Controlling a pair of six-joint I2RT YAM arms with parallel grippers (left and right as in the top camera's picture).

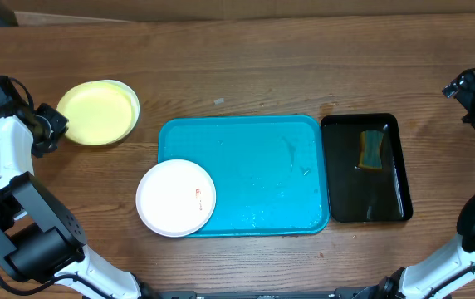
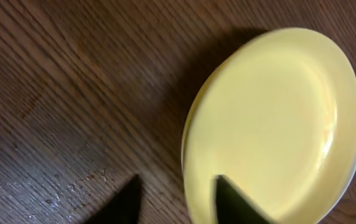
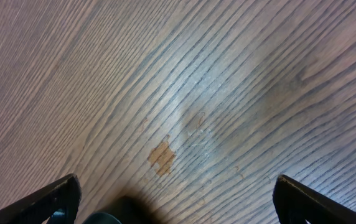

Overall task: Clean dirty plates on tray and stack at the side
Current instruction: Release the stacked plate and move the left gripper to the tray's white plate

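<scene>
A yellow plate lies on the wooden table left of the turquoise tray, on top of a white plate whose rim peeks out. My left gripper is at its left edge. In the left wrist view the gripper is open astride the yellow plate's rim, one finger over the plate and the other finger over the wood. Another white plate with a small red smear sits on the tray's front-left corner, overhanging the rim. My right gripper is open at the far right, over bare wood.
A narrow black tray with a sponge stands against the turquoise tray's right side. Water drops glisten on the turquoise tray and on the wood near the yellow plate. A small tan mark shows on the wood under the right gripper.
</scene>
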